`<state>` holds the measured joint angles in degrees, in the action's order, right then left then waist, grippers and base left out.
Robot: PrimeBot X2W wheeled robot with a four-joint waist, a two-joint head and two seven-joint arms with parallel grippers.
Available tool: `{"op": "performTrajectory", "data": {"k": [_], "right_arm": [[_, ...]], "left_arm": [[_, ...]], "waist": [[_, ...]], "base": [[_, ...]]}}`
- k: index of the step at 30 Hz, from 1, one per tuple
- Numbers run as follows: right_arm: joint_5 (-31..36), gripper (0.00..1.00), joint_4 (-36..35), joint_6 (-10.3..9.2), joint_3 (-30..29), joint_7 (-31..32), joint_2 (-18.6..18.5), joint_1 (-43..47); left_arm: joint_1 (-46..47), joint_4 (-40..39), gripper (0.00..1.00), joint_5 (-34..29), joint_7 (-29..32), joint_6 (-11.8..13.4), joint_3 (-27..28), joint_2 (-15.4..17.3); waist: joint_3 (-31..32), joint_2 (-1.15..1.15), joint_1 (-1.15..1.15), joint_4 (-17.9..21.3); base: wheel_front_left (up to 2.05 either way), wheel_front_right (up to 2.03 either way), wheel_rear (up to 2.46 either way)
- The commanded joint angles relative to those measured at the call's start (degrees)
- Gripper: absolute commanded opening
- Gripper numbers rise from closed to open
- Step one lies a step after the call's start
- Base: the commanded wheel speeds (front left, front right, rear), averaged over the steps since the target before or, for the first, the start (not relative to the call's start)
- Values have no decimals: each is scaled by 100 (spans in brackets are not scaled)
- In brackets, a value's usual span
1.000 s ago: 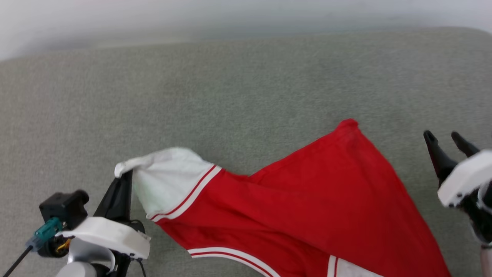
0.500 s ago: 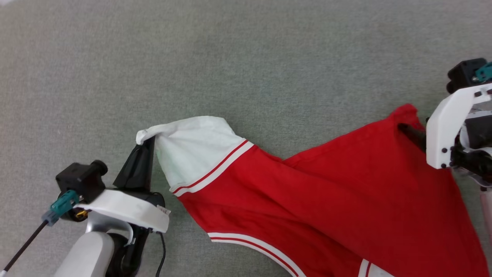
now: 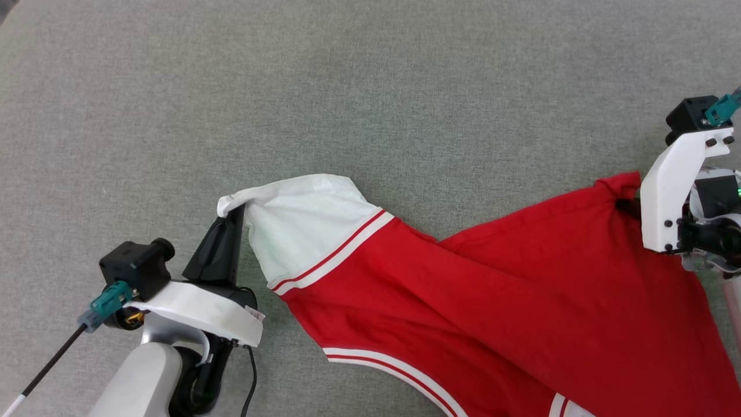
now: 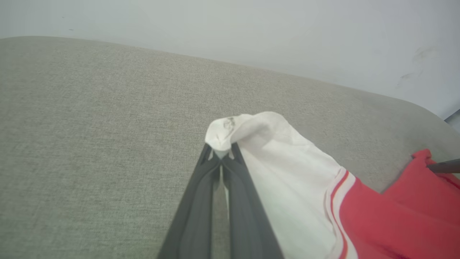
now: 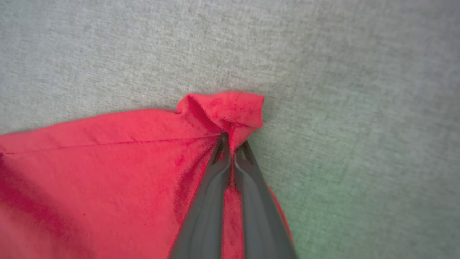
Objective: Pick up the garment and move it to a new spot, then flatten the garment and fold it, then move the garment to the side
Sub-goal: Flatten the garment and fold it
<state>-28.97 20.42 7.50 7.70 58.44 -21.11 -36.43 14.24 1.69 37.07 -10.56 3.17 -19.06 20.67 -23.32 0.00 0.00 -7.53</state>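
**Flattening step, by my judgement: two corners pinched, ready for a stretch.**
The left gripper [image 3: 233,213], its arm rising from seven o'clock, is clamped on the white sleeve [image 3: 301,226]. The garment [image 3: 492,289] lies rumpled on the grey cushion [image 3: 347,87], centre to five o'clock. The right gripper [image 3: 626,205], reaching in from three o'clock, pinches the red hem corner [image 3: 616,185]. The next move calls for an even outward pull.

surface [image 3: 370,87]: grey-green woven upholstery, padded, rounded far edge | wall [image 4: 273,32]: pale, plain, a few faint marks, just behind surface | light: soft, even
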Motion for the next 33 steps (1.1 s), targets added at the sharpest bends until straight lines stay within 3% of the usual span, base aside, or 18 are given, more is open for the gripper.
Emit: {"op": "performTrajectory", "data": {"k": [1, 8, 14, 22, 33], "right_arm": [[-43, 0, 182, -1, 160, -57, 95, 248], [45, 0, -15, -2, -6, -824, -104, -135], [387, 0, 91, -2, -322, -1344, -57, -380], [979, 0, 363, -3, -783, -2046, 271, -1093], [1632, 0, 587, -4, -1228, -3210, 686, -2793]], "left_arm": [[56, 24, 0, 32, -43, -31, 29, 13], [288, 87, 0, 129, -45, -163, 149, 144], [912, 424, 0, 248, 113, -305, 234, 188], [2580, 1774, 0, 524, 204, -565, 419, -10], [5247, 3383, 0, 212, 19, -798, 503, 289]], "waist": [[95, 0, 0, 26], [512, 0, 0, 146], [791, 0, 0, 235], [1039, 0, 0, 349], [665, 0, 0, 543]], "base": [[0, 0, 0], [0, 0, 0], [0, 0, 0], [0, 0, 0], [0, 0, 0]]}}
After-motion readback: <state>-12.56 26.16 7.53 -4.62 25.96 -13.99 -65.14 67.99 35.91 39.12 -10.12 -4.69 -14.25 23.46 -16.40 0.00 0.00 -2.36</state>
